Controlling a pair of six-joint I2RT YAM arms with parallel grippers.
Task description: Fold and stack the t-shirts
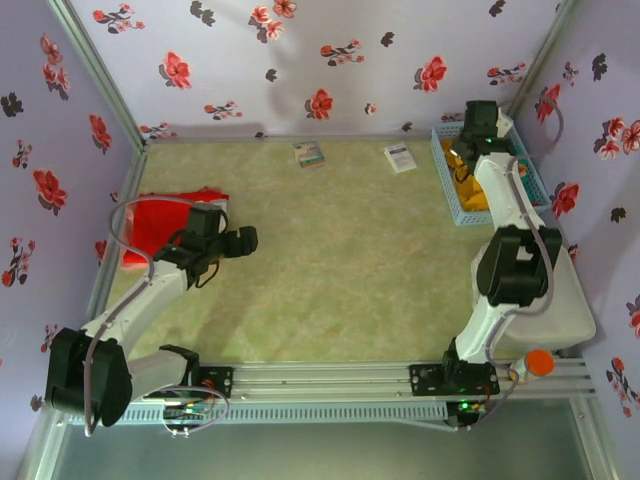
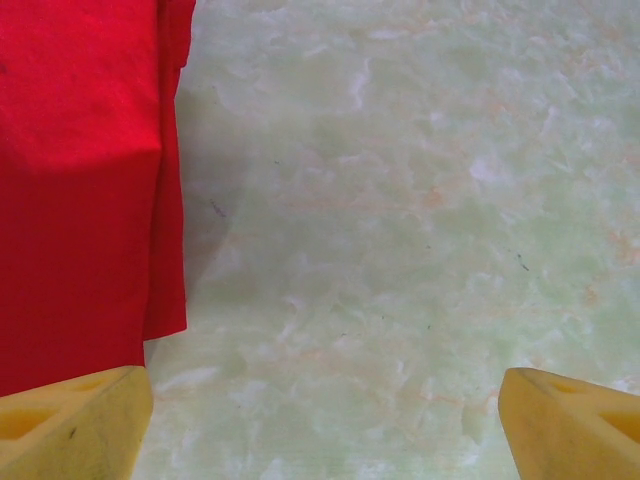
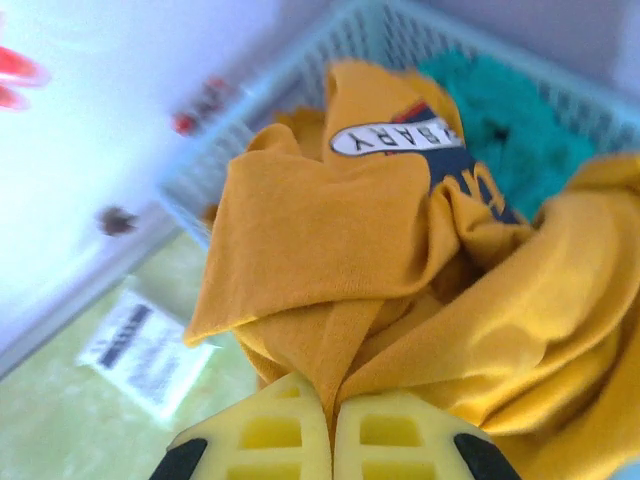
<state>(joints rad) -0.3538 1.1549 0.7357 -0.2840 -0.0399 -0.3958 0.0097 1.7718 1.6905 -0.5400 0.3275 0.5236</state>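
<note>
From above, a folded red t-shirt (image 1: 160, 225) lies at the left edge of the table (image 1: 330, 250), with the left end effector (image 1: 240, 240) just beside it. The right end effector (image 1: 472, 140) is raised above the blue basket (image 1: 447, 185) at the far right corner. A paper card (image 1: 400, 158) lies near the basket.

On the left wrist, the left end effector (image 2: 325, 430) has its fingers spread wide and holds nothing. It hovers over bare table, with the red t-shirt (image 2: 80, 180) alongside.

On the right wrist, the right end effector (image 3: 332, 440) is pinched tight on a fold of the mustard-yellow t-shirt (image 3: 330, 260). That shirt is bunched in the basket over a teal t-shirt (image 3: 500, 110).

The step looks like pulling the mustard shirt out. It would go best lifted straight up until the trailing cloth clears the basket rim, then carried to the open middle of the table. The grip holds a single fold, so it could slip, and the teal shirt may drag along. The idle left end effector could take a second corner for spreading.

The chest print has a white patch ending in "ARY" (the earlier letters are folded under). The card's print is too blurred to read.
</note>
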